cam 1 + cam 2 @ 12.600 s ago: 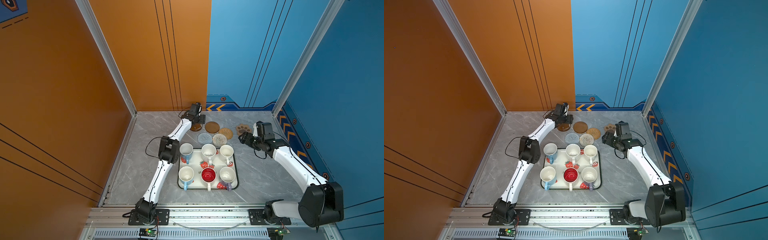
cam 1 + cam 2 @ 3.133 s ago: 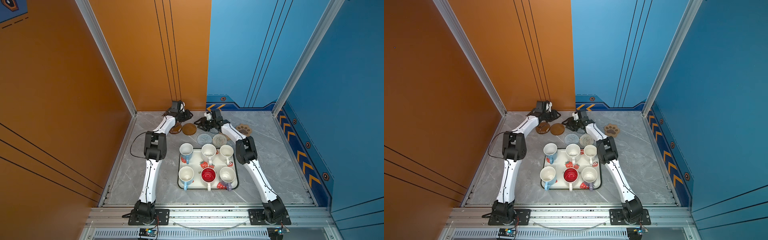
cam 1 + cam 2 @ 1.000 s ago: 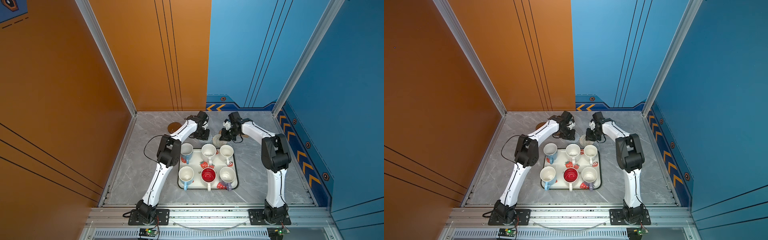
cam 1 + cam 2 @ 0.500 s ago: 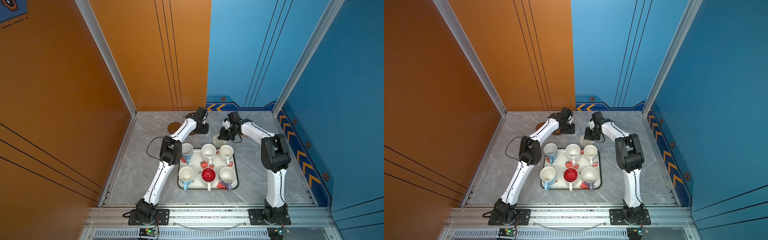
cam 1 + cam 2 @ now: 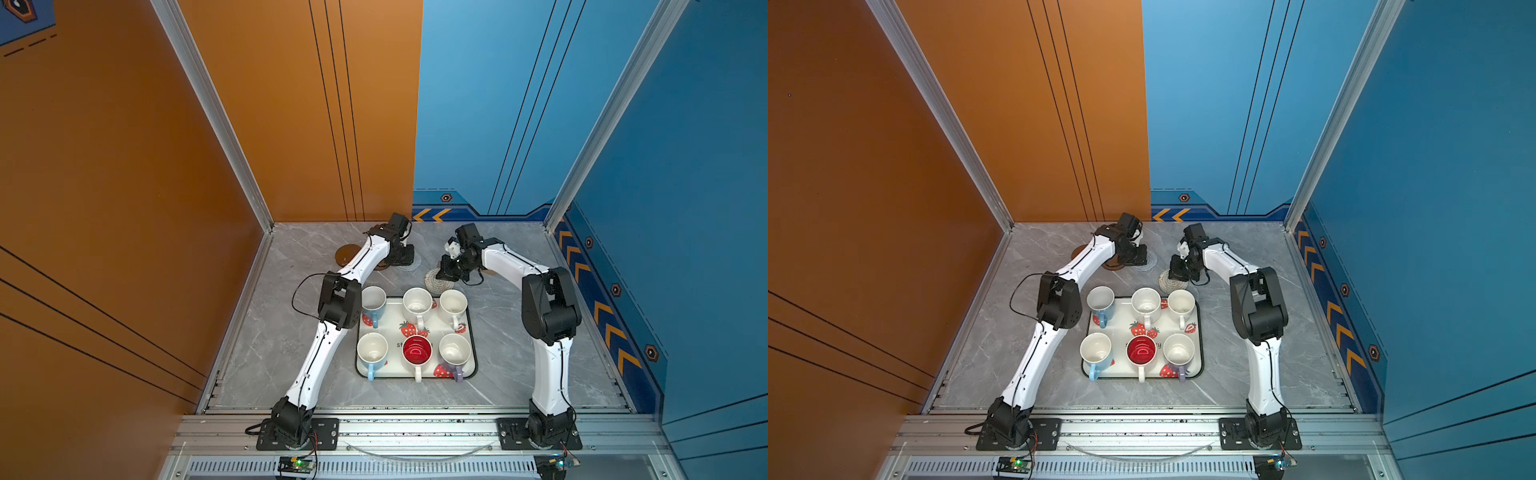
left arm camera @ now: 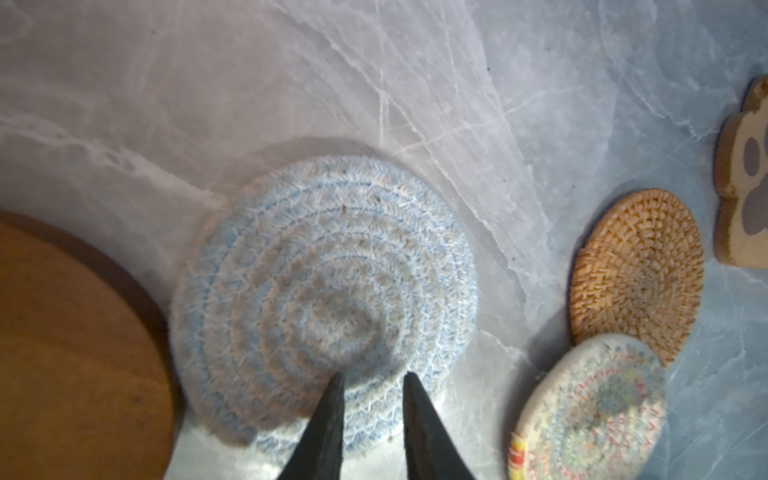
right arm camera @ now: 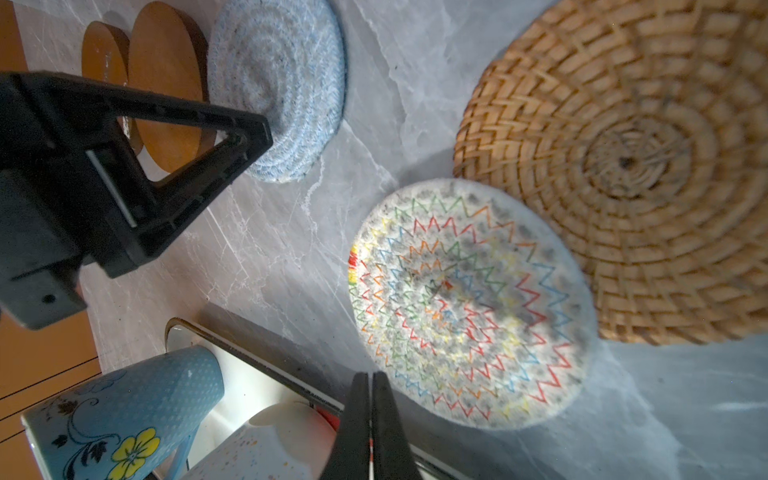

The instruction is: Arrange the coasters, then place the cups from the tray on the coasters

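Note:
Six cups stand on the strawberry tray (image 5: 390, 332); one has a red inside (image 5: 417, 349). Behind the tray my left gripper (image 6: 374, 384) is narrowly open, both tips resting on the near edge of the grey woven coaster (image 6: 328, 299), which lies flat beside a brown disc (image 6: 75, 353). My right gripper (image 7: 371, 376) is shut on nothing, hovering at the tray's back rim next to the cream coaster (image 7: 469, 303). The cream coaster overlaps the tan woven one. The paw-print coaster (image 6: 744, 178) lies beyond them. In both top views my right arm hides the tan and paw coasters.
Two brown discs (image 7: 166, 83) lie side by side near the orange wall, seen in a top view (image 5: 347, 253). A light blue cup (image 7: 124, 411) and a speckled white cup (image 7: 270, 449) stand close under my right gripper. Walls close off the table's back and sides.
My left gripper has shifted slightly away from the back wall with its tips on the grey coaster. My right gripper has moved down and across to the cream coaster.

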Controlling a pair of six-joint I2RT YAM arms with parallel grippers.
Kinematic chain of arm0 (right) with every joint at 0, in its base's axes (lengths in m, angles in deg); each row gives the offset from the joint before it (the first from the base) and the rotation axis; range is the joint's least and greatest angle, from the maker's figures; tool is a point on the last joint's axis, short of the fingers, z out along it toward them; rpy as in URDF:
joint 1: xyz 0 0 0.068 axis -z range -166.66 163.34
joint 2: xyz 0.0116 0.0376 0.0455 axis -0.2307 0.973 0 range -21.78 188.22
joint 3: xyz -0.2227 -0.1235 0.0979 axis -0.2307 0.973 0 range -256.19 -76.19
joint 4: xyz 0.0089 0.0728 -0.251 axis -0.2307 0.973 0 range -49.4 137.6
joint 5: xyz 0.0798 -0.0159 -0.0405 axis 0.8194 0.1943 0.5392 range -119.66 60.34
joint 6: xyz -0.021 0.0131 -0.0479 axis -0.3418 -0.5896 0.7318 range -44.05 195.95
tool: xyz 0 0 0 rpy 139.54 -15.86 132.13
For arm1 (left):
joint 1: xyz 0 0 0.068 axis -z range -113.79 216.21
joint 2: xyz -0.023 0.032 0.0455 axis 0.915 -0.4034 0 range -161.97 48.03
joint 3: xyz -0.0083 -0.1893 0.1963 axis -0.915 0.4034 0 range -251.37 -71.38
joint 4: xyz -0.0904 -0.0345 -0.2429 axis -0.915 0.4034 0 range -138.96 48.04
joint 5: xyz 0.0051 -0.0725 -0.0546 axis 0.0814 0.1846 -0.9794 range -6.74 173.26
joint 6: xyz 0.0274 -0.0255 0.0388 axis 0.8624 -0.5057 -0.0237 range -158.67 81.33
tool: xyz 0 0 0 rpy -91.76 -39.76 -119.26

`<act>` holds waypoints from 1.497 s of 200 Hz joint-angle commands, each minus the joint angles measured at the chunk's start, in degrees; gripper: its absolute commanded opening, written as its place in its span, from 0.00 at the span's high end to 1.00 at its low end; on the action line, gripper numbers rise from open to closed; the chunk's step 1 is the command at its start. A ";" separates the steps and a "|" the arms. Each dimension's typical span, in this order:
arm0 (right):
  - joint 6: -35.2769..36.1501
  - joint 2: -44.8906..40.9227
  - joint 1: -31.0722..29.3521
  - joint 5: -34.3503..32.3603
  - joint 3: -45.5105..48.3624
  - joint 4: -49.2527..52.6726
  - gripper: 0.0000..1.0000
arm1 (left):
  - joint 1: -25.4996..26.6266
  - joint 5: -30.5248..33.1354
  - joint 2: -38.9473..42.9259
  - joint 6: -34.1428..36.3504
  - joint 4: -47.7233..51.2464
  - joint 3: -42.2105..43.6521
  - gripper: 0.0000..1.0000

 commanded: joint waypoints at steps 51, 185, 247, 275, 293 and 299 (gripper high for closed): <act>-1.26 3.92 -2.27 0.99 -1.94 -0.74 1.00 | -1.48 1.87 1.72 0.84 1.60 4.04 0.73; -3.08 12.06 -1.67 0.64 -10.79 -0.73 1.00 | -0.88 -0.10 5.59 0.93 0.72 1.67 0.68; -4.01 14.69 0.14 0.85 -16.49 -0.65 1.00 | 0.68 -0.95 10.65 1.46 -0.14 2.09 0.67; -4.30 15.88 0.80 1.89 -19.49 -0.56 1.00 | 1.45 -1.63 13.51 1.64 -0.16 4.12 0.67; -4.51 17.22 1.11 2.19 -21.54 -0.56 1.00 | 2.19 -0.84 16.40 2.39 -0.12 7.23 0.66; -4.73 17.67 1.22 2.50 -22.13 -0.56 1.00 | 2.48 -0.61 17.35 2.66 -0.16 8.16 0.66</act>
